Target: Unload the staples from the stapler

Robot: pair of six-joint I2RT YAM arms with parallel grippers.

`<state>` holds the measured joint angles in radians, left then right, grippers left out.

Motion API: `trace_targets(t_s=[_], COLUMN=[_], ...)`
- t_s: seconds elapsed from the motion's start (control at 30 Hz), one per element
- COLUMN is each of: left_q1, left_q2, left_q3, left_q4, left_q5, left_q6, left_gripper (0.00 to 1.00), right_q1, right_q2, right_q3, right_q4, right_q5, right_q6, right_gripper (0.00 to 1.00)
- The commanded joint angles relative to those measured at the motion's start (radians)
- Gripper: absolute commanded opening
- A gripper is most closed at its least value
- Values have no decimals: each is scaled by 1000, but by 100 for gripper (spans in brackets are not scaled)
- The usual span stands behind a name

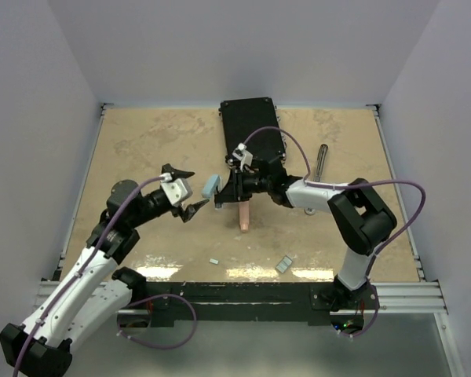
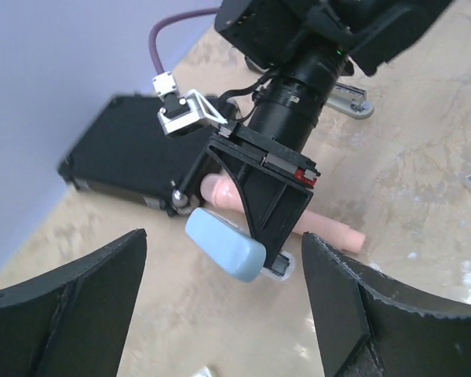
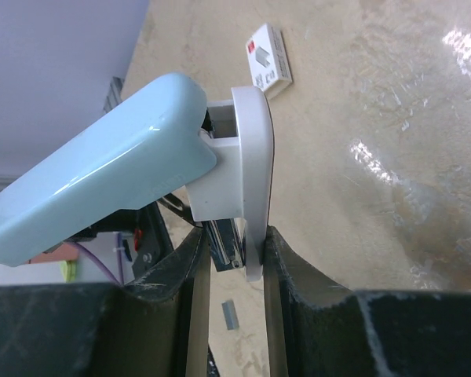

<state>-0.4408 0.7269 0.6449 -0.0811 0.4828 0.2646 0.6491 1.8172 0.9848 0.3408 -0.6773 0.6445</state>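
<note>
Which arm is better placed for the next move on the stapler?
Left. The left gripper is open, empty and facing the stapler; the right gripper is busy clamping it.

Only one thing is carrying print: the small white box (image 3: 267, 59) that is lying on the table (image 3: 337, 94). In the right wrist view its upper face is showing a red mark and, beside it, a few dark characters. They are appearing too small and too slanted to be read with certainty. In the top view the same box (image 1: 284, 265) is looking only like a pale square, with its print not legible.
</note>
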Motion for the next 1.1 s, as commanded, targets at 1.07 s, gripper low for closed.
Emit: trace_targets(t_s=[1.07], left_q1=[-105], left_q2=[72], left_q3=[-169], left_q4=[435], left_q5=[70], left_q6=[387], left_gripper=[62], right_q1=[30], right_q2=[-234], right_q3=[-66], right_q4=[-89], right_q5=[-123], right_q6=[-63], right_gripper=[0])
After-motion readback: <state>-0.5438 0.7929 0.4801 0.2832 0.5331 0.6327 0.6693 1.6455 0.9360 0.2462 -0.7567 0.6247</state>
